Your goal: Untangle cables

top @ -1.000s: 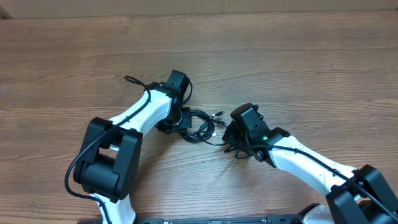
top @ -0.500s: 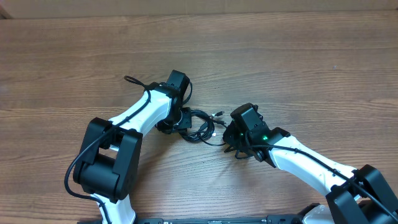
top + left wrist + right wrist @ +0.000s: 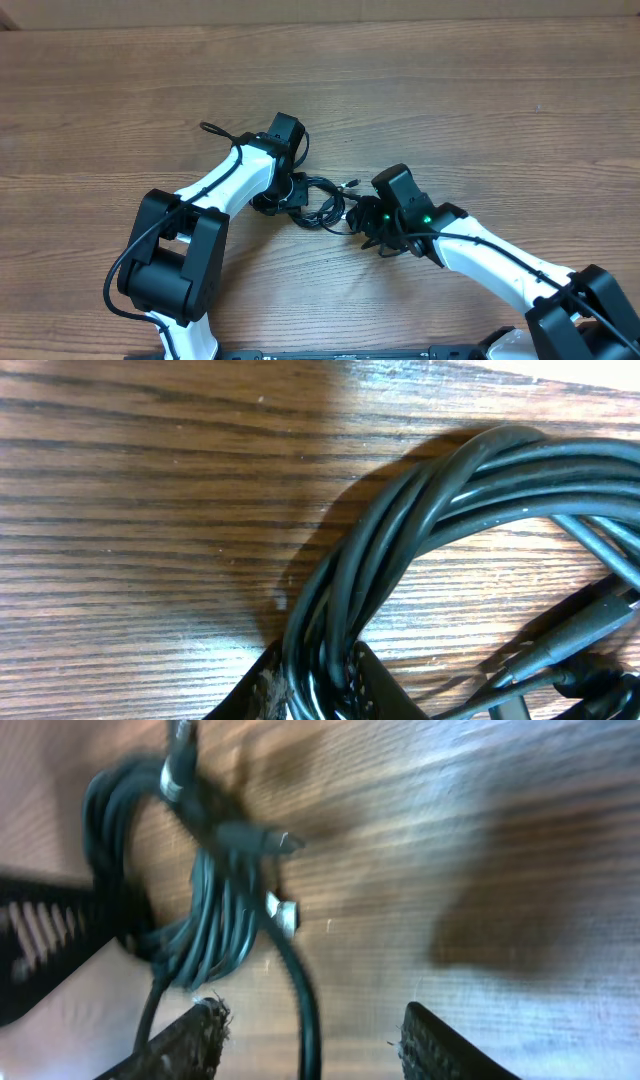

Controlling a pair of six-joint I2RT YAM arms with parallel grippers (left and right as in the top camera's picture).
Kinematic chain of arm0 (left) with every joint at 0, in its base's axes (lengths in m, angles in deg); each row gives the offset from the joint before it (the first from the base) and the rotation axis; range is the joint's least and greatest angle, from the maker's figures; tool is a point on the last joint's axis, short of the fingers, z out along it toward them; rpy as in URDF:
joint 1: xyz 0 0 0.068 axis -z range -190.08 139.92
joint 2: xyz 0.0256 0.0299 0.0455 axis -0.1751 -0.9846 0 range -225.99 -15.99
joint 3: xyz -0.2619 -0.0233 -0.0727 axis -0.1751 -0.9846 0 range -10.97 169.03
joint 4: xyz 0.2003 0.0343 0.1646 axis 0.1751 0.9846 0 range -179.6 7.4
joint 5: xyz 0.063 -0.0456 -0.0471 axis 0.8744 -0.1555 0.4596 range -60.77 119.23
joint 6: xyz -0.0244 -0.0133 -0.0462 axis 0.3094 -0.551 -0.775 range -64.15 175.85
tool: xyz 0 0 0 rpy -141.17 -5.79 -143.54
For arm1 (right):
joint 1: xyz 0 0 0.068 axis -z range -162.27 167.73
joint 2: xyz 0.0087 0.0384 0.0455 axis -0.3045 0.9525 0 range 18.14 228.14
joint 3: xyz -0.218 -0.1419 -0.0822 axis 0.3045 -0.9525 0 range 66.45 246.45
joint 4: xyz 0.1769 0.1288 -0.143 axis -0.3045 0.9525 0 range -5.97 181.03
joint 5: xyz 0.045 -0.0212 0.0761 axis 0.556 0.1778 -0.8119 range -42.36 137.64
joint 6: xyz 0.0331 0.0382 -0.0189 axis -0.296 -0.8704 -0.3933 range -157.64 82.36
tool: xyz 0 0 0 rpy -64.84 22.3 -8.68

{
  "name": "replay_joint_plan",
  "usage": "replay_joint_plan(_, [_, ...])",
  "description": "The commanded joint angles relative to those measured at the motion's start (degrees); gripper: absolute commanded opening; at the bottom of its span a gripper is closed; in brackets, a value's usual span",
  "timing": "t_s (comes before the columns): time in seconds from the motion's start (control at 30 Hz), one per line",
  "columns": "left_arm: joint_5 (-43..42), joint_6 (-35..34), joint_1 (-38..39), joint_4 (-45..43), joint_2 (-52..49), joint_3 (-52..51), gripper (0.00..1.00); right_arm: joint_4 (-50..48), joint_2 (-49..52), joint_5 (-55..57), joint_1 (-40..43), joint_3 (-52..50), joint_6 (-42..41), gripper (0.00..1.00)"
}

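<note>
Several black cables point(image 3: 322, 203) lie bunched on the worktop point(image 3: 450, 100) between the arms. Coiled bundle clamped in left pincer point(image 3: 318, 692). The right pincer point(image 3: 312, 1018) is spread wide, with one strand running between its fingers.

The left arm point(image 3: 225, 180) reaches forward and inward from its base, elbow bent. Its gripper point(image 3: 312, 692) is pinched narrowly around the cables point(image 3: 430, 490). The right arm point(image 3: 480, 255) stretches in low from the right, and its gripper point(image 3: 312, 1038) has its fingers point(image 3: 205, 1025) spread apart.

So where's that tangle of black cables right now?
Overhead, the cables lie centre-frame, their left side pinched in the left fingers, the open right fingers just to their right.
</note>
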Motion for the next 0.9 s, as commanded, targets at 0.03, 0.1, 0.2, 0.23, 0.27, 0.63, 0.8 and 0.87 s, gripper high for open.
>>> replay_joint_plan(0.03, [-0.9,-0.39,0.57,-0.39,-2.36,-2.64,0.22,4.83,-0.83,-10.73,4.5,7.52,7.06,0.44])
replay_joint_plan(0.1, [-0.96,-0.42,0.57,-0.81,-2.36,-2.67,0.23,4.76,-0.81,-11.13,5.35,8.13,7.08,0.29])
replay_joint_plan(0.2, [-0.94,-0.94,0.57,-1.03,-2.36,-2.67,0.22,7.1,-0.37,-6.29,4.66,7.93,7.06,0.25])
replay_joint_plan(0.23, [-0.94,-1.18,0.57,-0.98,-2.36,-2.69,0.22,8.17,-0.24,-4.46,4.04,7.8,7.06,0.25])
replay_joint_plan(0.27, [-0.92,-1.27,0.57,-0.98,-2.36,-2.78,0.22,8.79,-0.13,-3.43,3.63,7.65,7.06,0.25])
replay_joint_plan(0.63, [-0.9,-1.27,0.57,-1.05,-2.36,-2.86,0.22,6.1,3.34,2.14,-0.74,3.85,3.89,0.04])
replay_joint_plan(0.8, [-0.59,-1.25,0.57,-0.9,-2.36,-2.86,0.2,14.58,2.93,1.51,4.13,11.1,10.84,0.04])
replay_joint_plan(0.87, [-0.46,-1.27,0.57,-0.81,-2.36,-2.86,0.2,22.45,2.93,1.53,7.3,17.29,14.58,0.04])
